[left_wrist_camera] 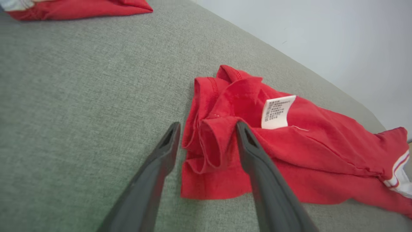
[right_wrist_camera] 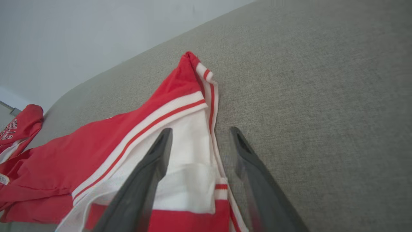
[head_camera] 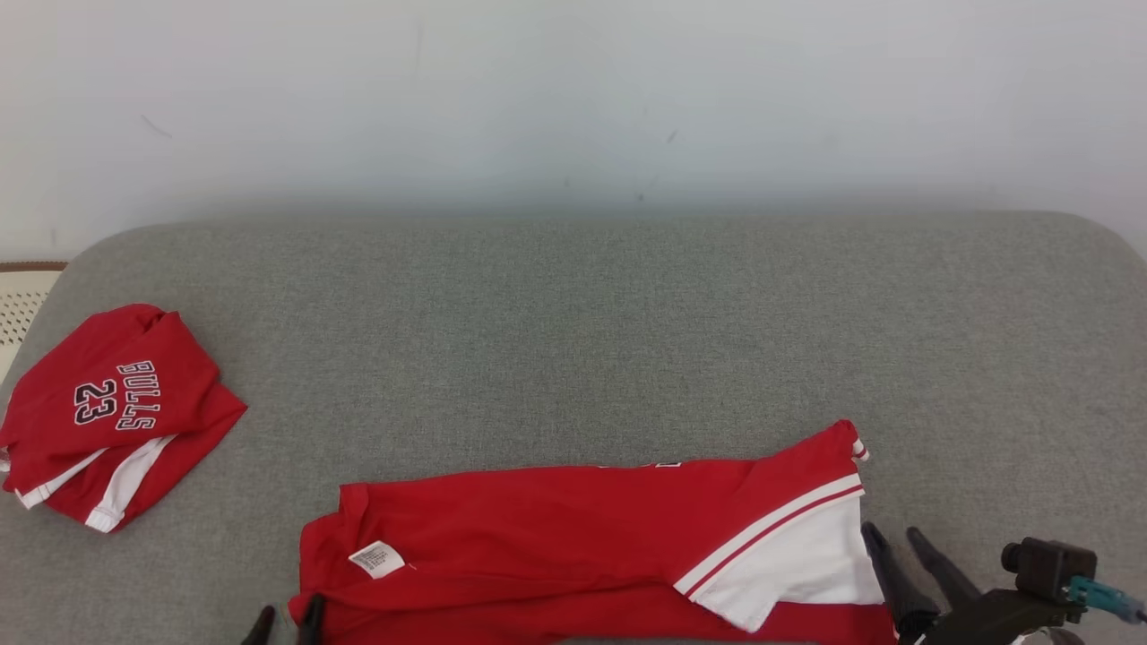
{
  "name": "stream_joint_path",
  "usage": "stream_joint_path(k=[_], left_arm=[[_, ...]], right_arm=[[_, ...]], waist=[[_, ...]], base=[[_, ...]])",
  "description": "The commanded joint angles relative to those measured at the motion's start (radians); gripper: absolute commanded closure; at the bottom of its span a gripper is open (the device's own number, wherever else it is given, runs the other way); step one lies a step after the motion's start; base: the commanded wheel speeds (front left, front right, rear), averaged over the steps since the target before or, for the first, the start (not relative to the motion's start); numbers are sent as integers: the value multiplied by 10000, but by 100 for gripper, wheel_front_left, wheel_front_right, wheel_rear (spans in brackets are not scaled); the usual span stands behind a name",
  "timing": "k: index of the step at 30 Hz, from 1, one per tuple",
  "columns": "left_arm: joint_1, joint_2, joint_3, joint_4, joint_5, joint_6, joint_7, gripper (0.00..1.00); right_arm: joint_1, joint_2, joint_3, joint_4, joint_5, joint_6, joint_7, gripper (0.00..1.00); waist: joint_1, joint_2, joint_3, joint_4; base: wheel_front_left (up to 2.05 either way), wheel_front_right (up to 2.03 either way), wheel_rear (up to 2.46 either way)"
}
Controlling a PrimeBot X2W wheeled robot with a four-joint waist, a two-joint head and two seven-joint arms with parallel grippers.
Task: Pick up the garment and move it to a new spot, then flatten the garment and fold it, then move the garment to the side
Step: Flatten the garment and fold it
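Red sports garment [head_camera: 556, 528] lies stretched along near edge of grey cushion [head_camera: 573, 340]; we judge it light, limp, slippery. Left gripper [left_wrist_camera: 208, 126] spread wide astride bunched left corner; right gripper [right_wrist_camera: 201, 130] wide too, astride white-striped right edge. We'd pinch both corners, catching all layers, lift together lest it sag

Grey fabric couch [head_camera: 573, 340] against plain white wall [head_camera: 573, 98].
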Motion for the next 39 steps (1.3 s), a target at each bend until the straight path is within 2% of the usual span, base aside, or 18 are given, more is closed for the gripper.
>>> stream_joint_path(k=[1,8,14,24,39], left_arm=[[208,-76,469,16,559,9,-35,0],[611,-865,2488,-583,2864,8,-35,0],[926,-1425,3189,-918,3851,9,-35,0],[915,-1795,3246,-1157,4198,9,-35,0],[256,-1933,2936,-1493,4231,9,-35,0]], right_arm=[[20,25,-282,74,-283,-11,-44,0],[119,531,-1482,340,-1640,-11,-44,0],[-44,911,-1780,541,-2590,-11,-44,0],[-106,1157,-2278,1037,-3245,-11,-44,0],[-996,1536,-2439,2021,-3934,-11,-10,0]], waist=[[0,0,-8,7],[0,0,-9,71],[0,0,76,187],[0,0,415,472],[0,0,1580,788]], base=[[0,0,0],[0,0,0],[0,0,0],[0,0,0],[0,0,0]])
